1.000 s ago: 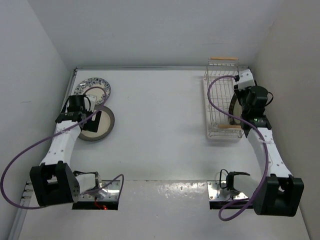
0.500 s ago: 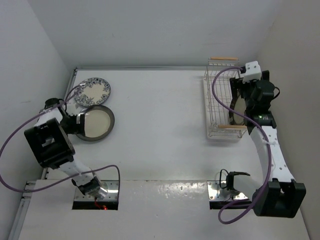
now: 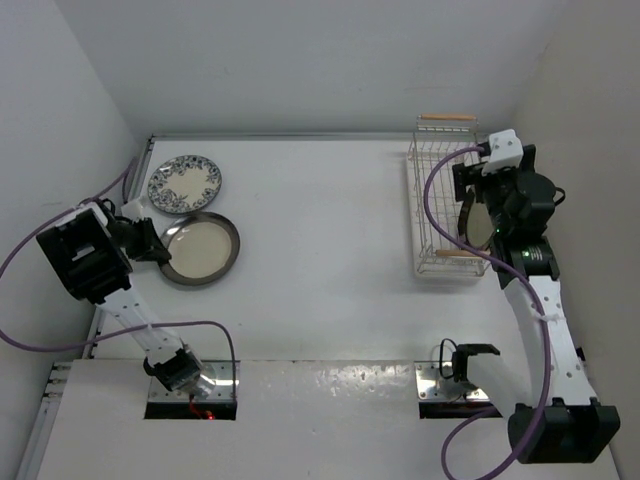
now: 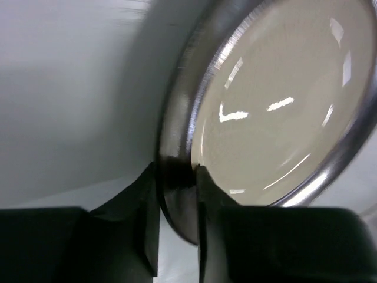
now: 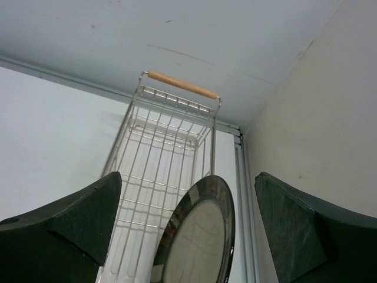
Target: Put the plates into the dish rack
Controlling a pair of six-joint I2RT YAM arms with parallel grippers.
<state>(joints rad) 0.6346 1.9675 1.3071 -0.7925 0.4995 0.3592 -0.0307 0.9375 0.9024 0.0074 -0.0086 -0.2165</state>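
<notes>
Top external view: the white table (image 3: 330,250) is seen from above, with the dish rack (image 3: 432,215) set lengthwise at its 2 o'clock side, close to the right wall. A wooden handle (image 3: 447,117) is seen at the rack's 12 o'clock end.

One black-rimmed plate (image 3: 478,220) is stood on edge inside the rack, toward its 6 o'clock end and against the right-hand long side. The other two plates are found across the table at 9 to 10 o'clock. The grey-brown-rimmed plate (image 3: 200,247) is placed at 9 o'clock, and the blue floral plate (image 3: 185,182) is laid just beside it at its 11 o'clock.

The left gripper (image 3: 150,243) is closed on the 9 o'clock edge of the grey-brown-rimmed plate. In the left wrist view its rim is pinched between the two dark fingers (image 4: 141,206). Whether that plate is lifted off the table cannot be told.

The right gripper (image 3: 490,195) is held above the rack, its jaws spread wide. In the right wrist view both fingers (image 5: 76,218) are kept well apart from the black-rimmed plate.
</notes>
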